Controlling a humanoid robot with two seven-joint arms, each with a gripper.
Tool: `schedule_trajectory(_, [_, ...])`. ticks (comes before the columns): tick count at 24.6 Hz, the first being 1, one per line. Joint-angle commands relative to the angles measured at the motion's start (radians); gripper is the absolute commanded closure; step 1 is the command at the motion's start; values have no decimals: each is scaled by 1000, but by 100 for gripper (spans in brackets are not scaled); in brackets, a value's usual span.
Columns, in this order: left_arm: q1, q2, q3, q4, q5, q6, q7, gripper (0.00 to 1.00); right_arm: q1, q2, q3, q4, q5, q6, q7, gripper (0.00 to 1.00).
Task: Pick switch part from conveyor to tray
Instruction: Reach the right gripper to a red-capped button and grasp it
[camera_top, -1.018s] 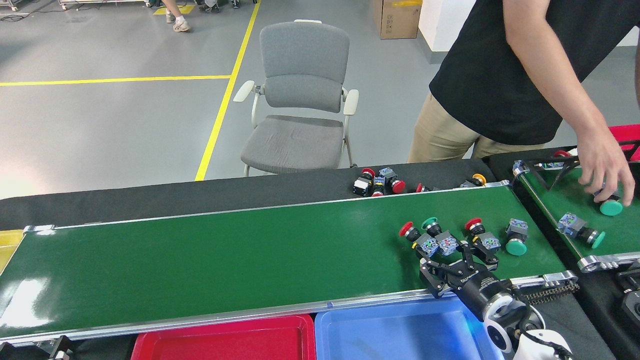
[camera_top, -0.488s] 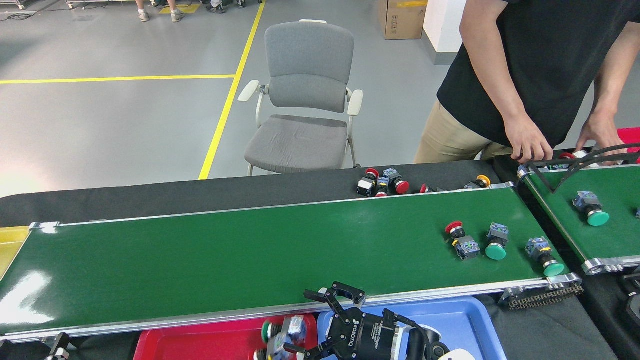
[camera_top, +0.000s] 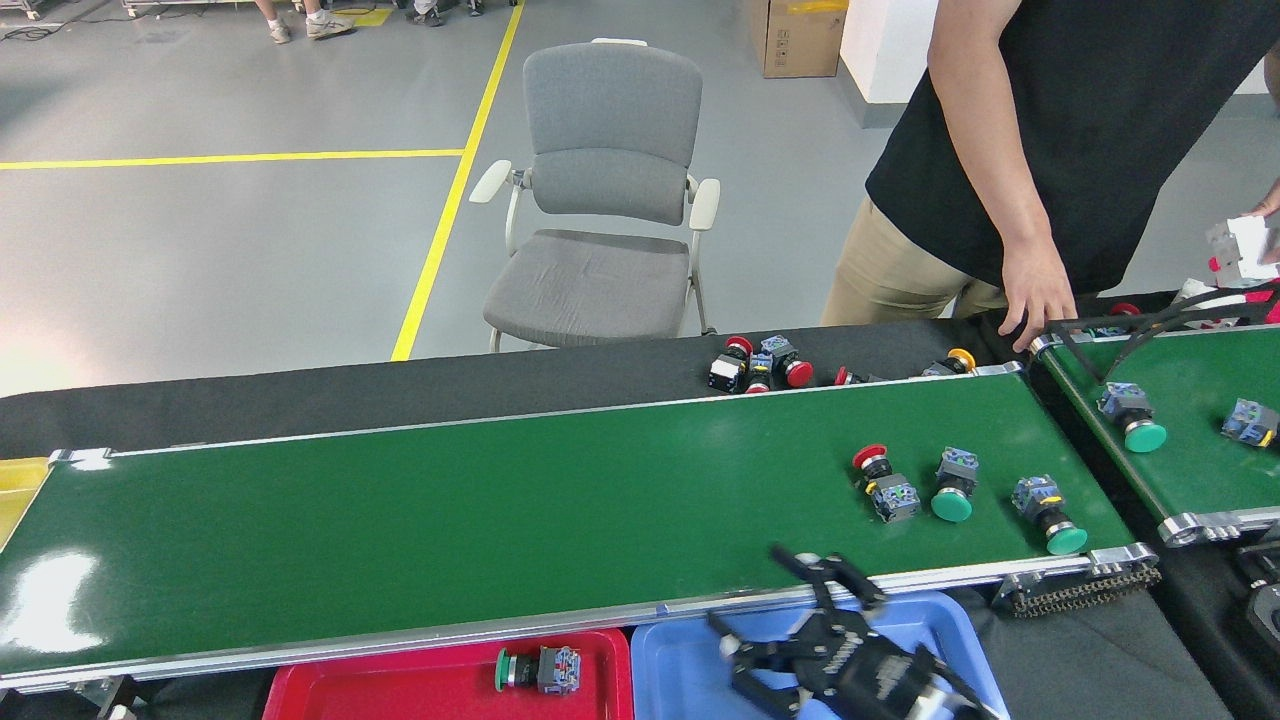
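Right gripper (camera_top: 790, 620) at lower centre-right, jaws spread wide and empty above the blue tray (camera_top: 690, 665), green-capped switch part (camera_top: 538, 670) lying in the red tray (camera_top: 420, 690) at lower centre, three more switch parts (camera_top: 955, 487) on the conveyor (camera_top: 450, 520) at right.

The right pincer (camera_top: 790, 620) is motion-blurred, its arm cut off below.

Right hand (camera_top: 790, 625) is at bottom right, fingers spread wide and empty; left fingertips just in view at bottom left
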Motion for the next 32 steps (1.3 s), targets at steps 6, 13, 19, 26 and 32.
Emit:
schedule_trajectory(6, [-1, 7, 6, -4, -3, 2, 4, 0, 45, -3, -22, -9, -1, 245, -115, 0])
schedule_trajectory(13, [-21, 7, 4, -3, -3, 2, 4, 0, -10, 34, 41, 8, 136, 251, -38, 0])
schedule_trajectory(19, [-24, 6, 6, -4, -4, 2, 4, 0, -123, 39, 171, 94, 165, 352, 14, 0])
schedule_trajectory(26, [-39, 7, 4, 5, -3, 5, 4, 0, -226, 42, 343, 231, 165, 504, 16, 0])
schedule_trajectory(32, [-52, 9, 4, 14, -3, 6, 2, 0, -304, 71, 358, 324, 162, 512, 16, 0])
